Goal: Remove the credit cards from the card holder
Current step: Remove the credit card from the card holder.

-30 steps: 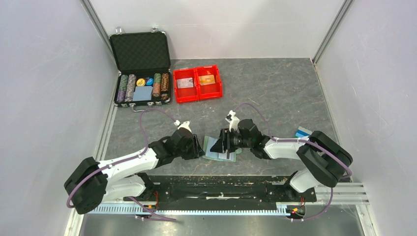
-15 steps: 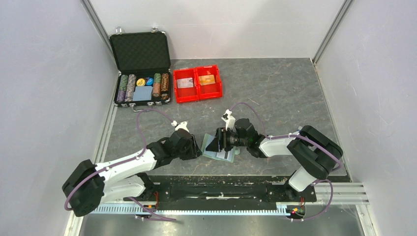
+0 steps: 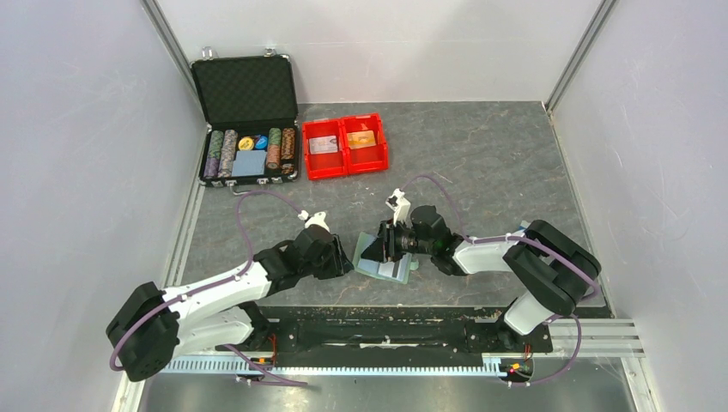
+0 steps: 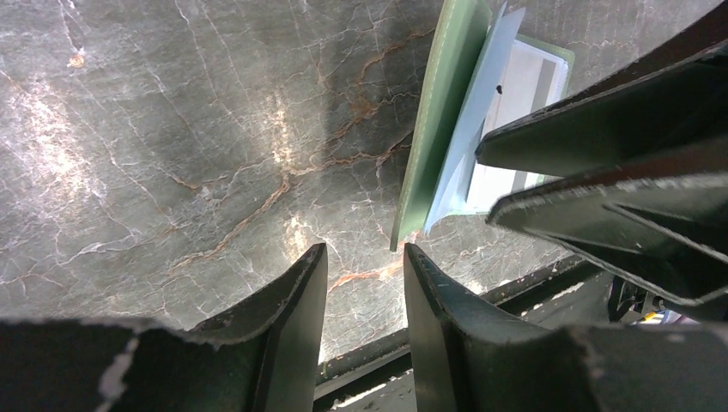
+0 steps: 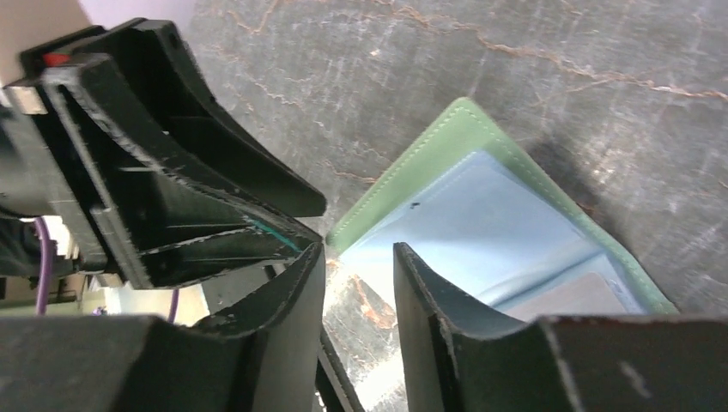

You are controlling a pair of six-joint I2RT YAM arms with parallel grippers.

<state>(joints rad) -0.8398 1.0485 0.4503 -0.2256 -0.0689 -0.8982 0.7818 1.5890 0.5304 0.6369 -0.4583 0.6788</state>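
The grey-green card holder [image 3: 388, 266] lies open on the table near the front edge, its left flap raised. In the left wrist view its green edge [image 4: 439, 112] stands up with a pale blue pocket and a whitish card [image 4: 525, 90] behind it. In the right wrist view the blue pocket [image 5: 481, 219] shows a grey card [image 5: 577, 296] at its lower right. My left gripper [image 3: 342, 257] is open and empty just left of the flap [image 4: 365, 257]. My right gripper [image 3: 381, 249] is open over the holder [image 5: 359, 257], facing the left one.
A red two-compartment bin [image 3: 345, 163] at the back holds a whitish card [image 3: 323, 144] and an orange card [image 3: 362, 139]. An open black poker-chip case [image 3: 247, 94] stands at the back left. Metal rails run along the table's front edge.
My right gripper has moved left and slightly back over the holder, and the holder's left flap now stands higher. My left gripper has barely shifted.
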